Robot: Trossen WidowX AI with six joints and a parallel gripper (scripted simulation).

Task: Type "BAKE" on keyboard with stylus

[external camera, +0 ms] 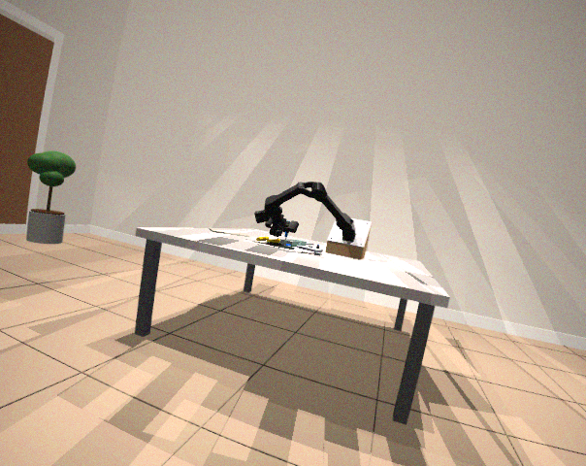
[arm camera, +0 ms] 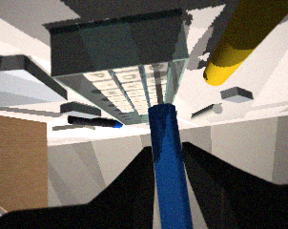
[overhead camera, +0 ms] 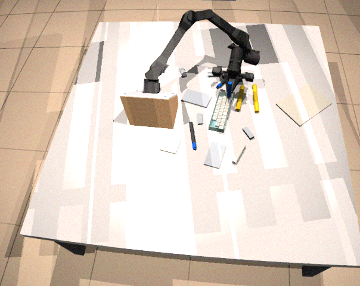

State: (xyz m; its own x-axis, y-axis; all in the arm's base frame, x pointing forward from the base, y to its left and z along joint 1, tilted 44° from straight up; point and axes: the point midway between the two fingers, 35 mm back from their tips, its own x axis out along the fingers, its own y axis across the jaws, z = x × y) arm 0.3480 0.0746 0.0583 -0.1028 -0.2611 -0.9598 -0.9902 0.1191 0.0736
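My gripper [overhead camera: 229, 84] [arm camera: 167, 151] is shut on the blue stylus [overhead camera: 229, 90] [arm camera: 168, 126], which points down toward the keyboard with its thin grey tip. The keyboard [overhead camera: 216, 129] [arm camera: 117, 45] [external camera: 298, 243] has a teal-green case and cream lettered keys. In the wrist view the tip lies over the rightmost lettered row near the close end of the keyboard. The tip partly covers a key there, and its letter is not clear. I cannot tell whether the tip touches or presses that key.
Two yellow markers [overhead camera: 239, 99] [overhead camera: 255, 99] lie right of the keyboard. A grey pad [overhead camera: 196, 97] and a small grey block [overhead camera: 199, 118] lie left of it, with a black pen [overhead camera: 192, 133] farther out. The wooden base block [overhead camera: 149, 111] stands at the left.
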